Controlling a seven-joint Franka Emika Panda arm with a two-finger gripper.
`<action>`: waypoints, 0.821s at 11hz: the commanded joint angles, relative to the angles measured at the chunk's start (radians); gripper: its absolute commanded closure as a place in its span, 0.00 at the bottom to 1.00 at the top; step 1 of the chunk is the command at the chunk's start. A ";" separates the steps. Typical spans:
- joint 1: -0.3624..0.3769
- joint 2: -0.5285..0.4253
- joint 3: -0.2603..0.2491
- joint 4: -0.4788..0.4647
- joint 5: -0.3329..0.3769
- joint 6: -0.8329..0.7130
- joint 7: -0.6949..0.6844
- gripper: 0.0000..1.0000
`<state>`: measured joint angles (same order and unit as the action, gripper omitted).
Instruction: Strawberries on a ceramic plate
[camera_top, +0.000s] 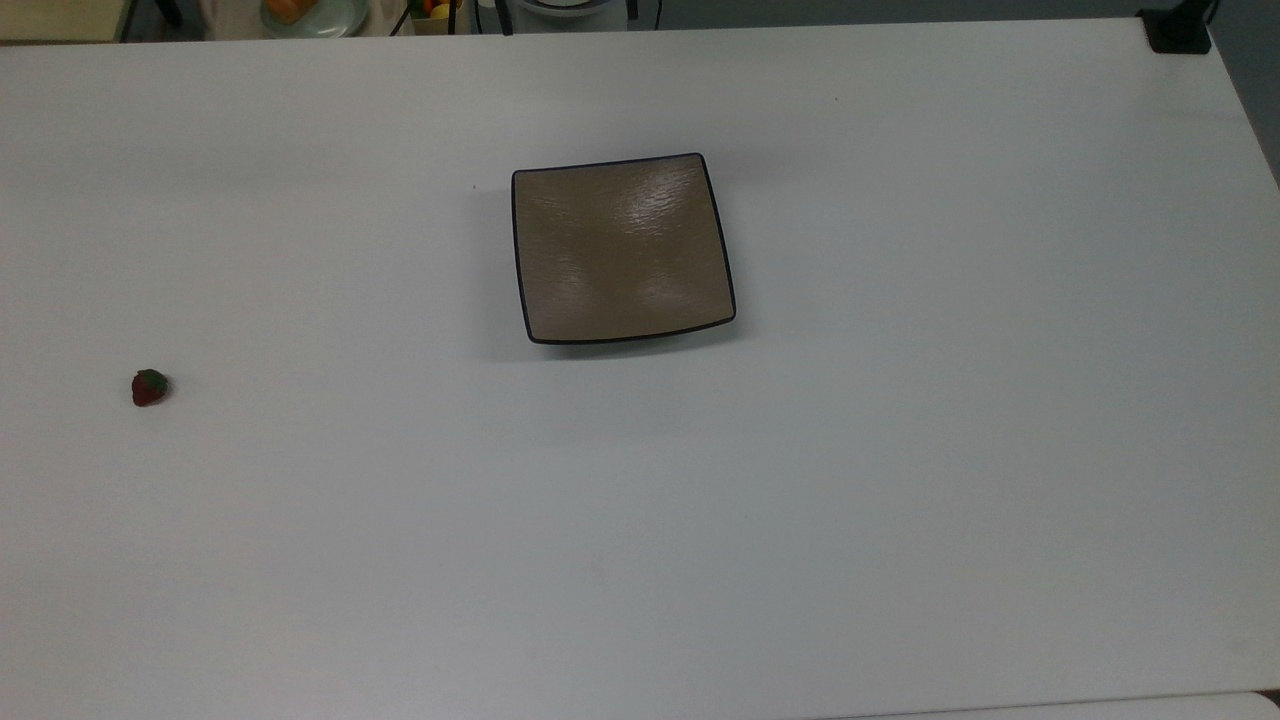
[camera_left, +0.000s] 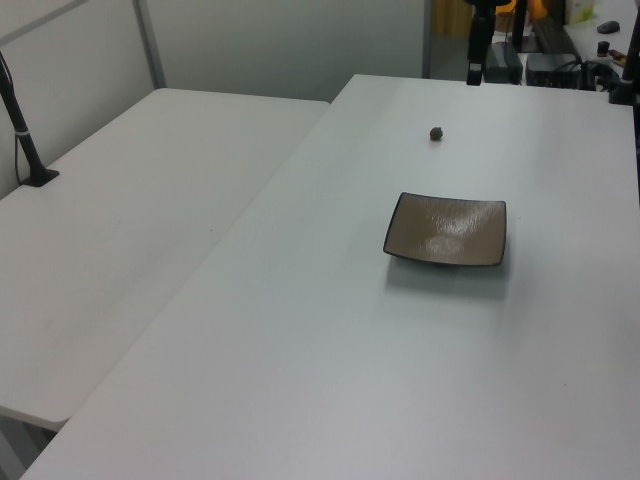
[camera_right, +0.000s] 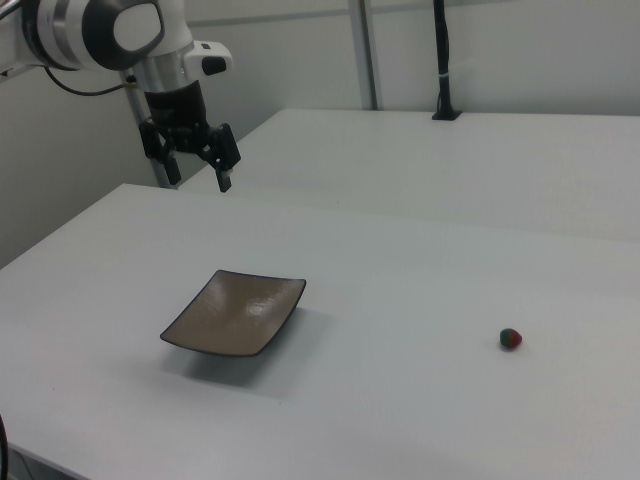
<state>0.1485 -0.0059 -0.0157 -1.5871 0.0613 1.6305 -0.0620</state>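
Gripper (camera_right: 198, 170) hangs with its 2 fingers apart above the white table (camera_top: 900, 450); glossy, square, dished ceramic plate (camera_top: 622, 248) sits well apart from the small red strawberry (camera_top: 149, 388), green cap toward the top view's top.

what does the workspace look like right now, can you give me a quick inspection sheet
surface: white table, bare apart from two things.
job's things: strawberry lies on the table, well apart from the ceramic plate, toward the top view's left; the plate holds nothing.
clutter: nothing seen on the table.
grippers: gripper open, holding nothing, raised above the table beyond the plate in the right view.
cables: a dark cable runs along the arm.
surroundings: second white table alongside; black pole standing on it.
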 joint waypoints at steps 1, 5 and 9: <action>0.010 -0.013 -0.027 -0.024 -0.006 0.038 -0.002 0.00; 0.011 -0.011 -0.027 -0.024 -0.005 0.035 -0.001 0.00; -0.003 0.015 -0.027 -0.001 0.002 0.022 -0.001 0.00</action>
<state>0.1469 0.0015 -0.0352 -1.5889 0.0599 1.6403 -0.0623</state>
